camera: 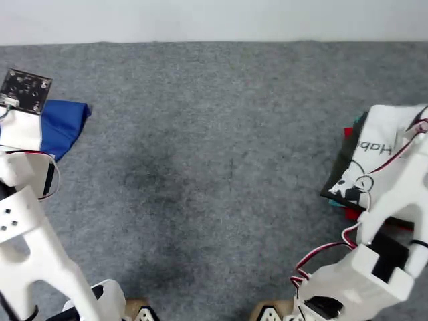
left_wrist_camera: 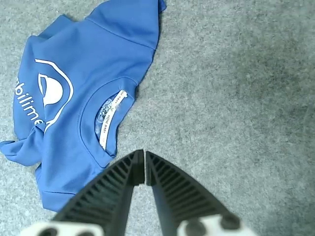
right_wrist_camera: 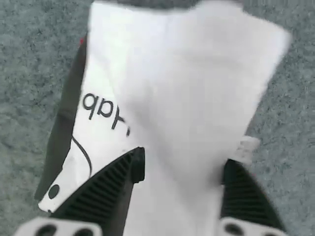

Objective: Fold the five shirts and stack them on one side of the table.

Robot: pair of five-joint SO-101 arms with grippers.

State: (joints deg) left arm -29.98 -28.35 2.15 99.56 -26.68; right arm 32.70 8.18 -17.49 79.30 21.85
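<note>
Topping the stack (camera: 340, 175) with white shirt (right_wrist_camera: 187, 88).
Right gripper (right_wrist_camera: 184, 160) wide over it: lift straight off. Left gripper (left_wrist_camera: 145, 156) pinched empty, far from stack.

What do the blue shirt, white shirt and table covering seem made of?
Blue shirt: soft matte knit, likely cotton jersey; banded collar, limp folds. White shirt: similar matte fabric with a print. Table covering: grey, fuzzy, probably carpet or felt.

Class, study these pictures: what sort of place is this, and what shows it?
Probably a robotics lab bench, not a home: a grey felt-covered table, a left arm and right arm mounted at its edge, plus a blue shirt and a white shirt on a pile.
</note>
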